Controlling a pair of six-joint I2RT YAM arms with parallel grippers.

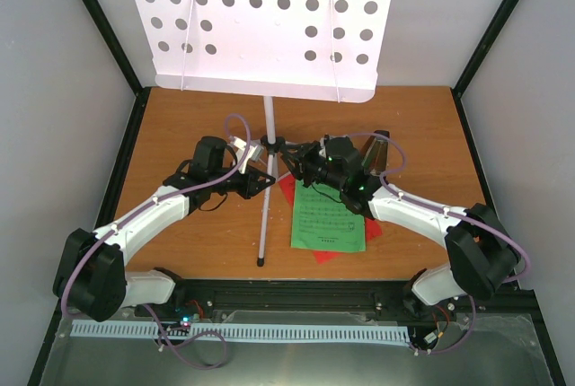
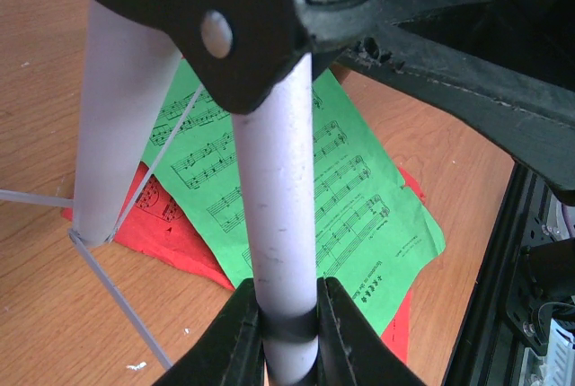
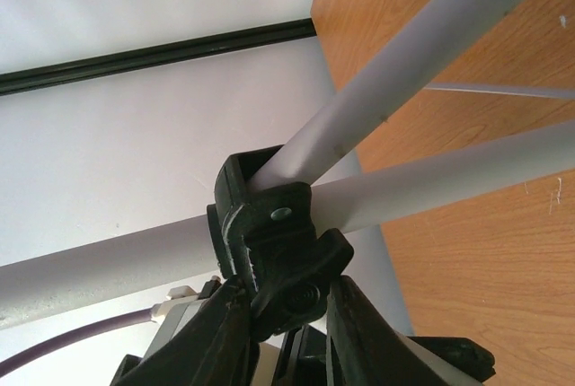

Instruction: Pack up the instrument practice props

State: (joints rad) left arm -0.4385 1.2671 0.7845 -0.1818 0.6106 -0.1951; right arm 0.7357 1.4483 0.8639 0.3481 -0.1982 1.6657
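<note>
The music stand has a pale perforated desk [image 1: 260,22] at the back and a pale pole [image 1: 266,197] running toward me. My left gripper [image 1: 258,179] is shut on that pole; in the left wrist view its fingers [image 2: 241,337] clamp the tube [image 2: 280,215]. My right gripper [image 1: 304,160] is closing on the knob of the stand's black tripod hub [image 3: 269,224], with a finger on each side of the knob [image 3: 301,301]. A green music sheet [image 1: 328,217] lies on a red one [image 1: 325,253] under my right arm. The black metronome [image 1: 378,149] stands behind the right arm, mostly hidden.
Thin silver tripod struts [image 2: 117,301] spread over the wooden table [image 1: 189,117]. White walls with black frame posts [image 1: 108,36] enclose the table on three sides. The black base rail [image 1: 296,294] runs along the near edge.
</note>
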